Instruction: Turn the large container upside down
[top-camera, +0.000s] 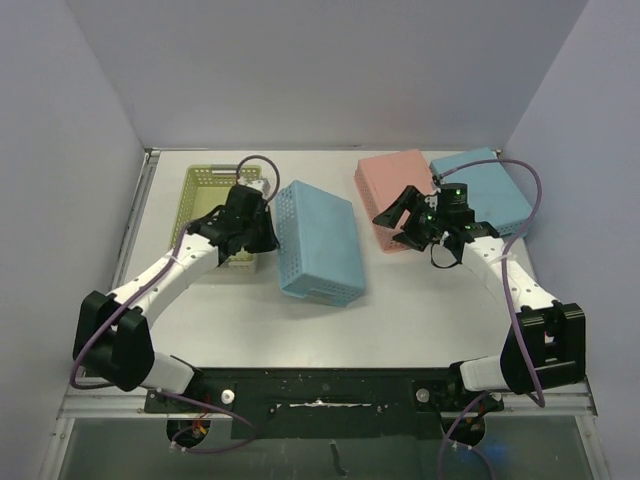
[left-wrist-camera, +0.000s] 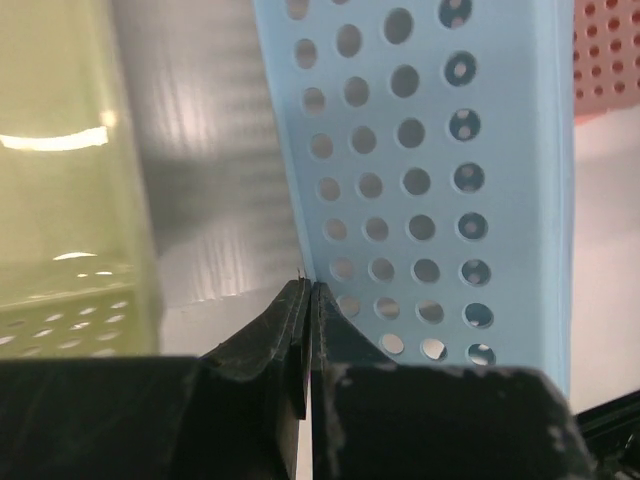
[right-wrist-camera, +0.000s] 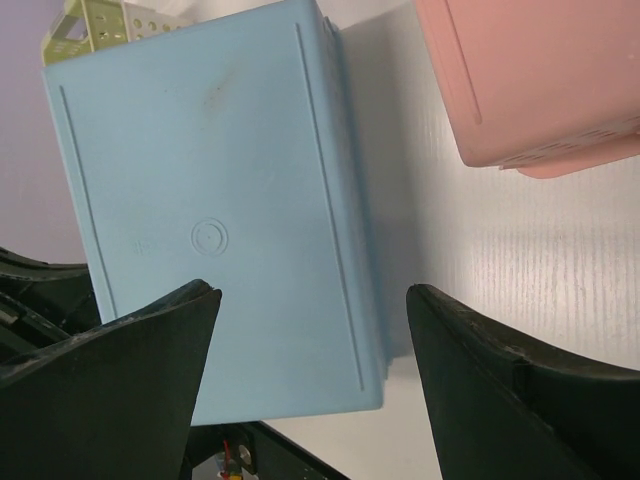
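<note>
The large blue container (top-camera: 322, 240) lies in the middle of the table with its flat bottom up, tilted so its perforated left wall shows. My left gripper (top-camera: 270, 228) is at that left wall. In the left wrist view its jaws (left-wrist-camera: 306, 288) are pressed together on the lower edge of the perforated blue wall (left-wrist-camera: 420, 180). My right gripper (top-camera: 402, 226) is open and empty, to the right of the container and above the table. In the right wrist view its fingers (right-wrist-camera: 312, 290) frame the container's smooth bottom (right-wrist-camera: 210, 220).
A pink container (top-camera: 393, 188) and a second blue container (top-camera: 488, 188) lie bottom up at the back right. A yellow-green perforated basket (top-camera: 208, 195) stands at the back left, just behind my left gripper. Grey walls enclose the table.
</note>
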